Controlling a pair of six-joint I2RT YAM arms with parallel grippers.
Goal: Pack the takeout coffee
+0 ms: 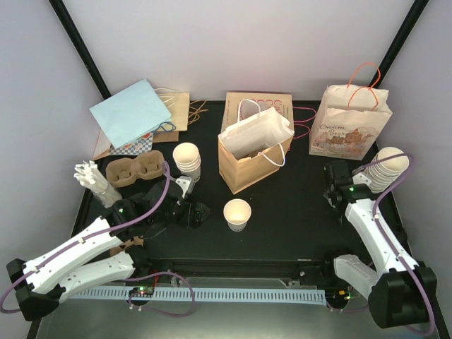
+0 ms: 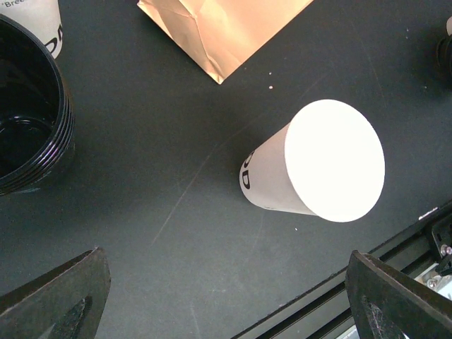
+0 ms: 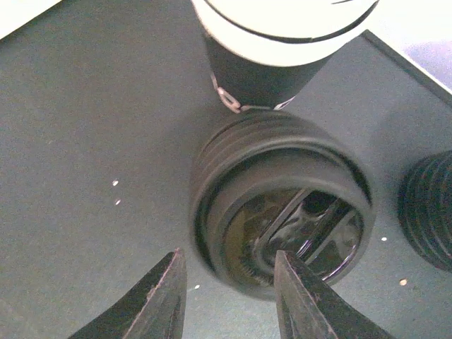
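The single cream-white cup stands upright and open-topped at the table's middle, without a lid. In the left wrist view the cup is ahead and to the right of my left gripper, which is wide open and empty. My left gripper is just left of the cup. My right gripper is open over a stack of black lids, one finger outside the near rim and one above the lid's inside. In the top view my right gripper hides those lids.
A brown bag holding a white bag stands behind the cup. Nested cup stacks stand at the left and right. A pulp carrier, more bags at the back, and other lid stacks are around.
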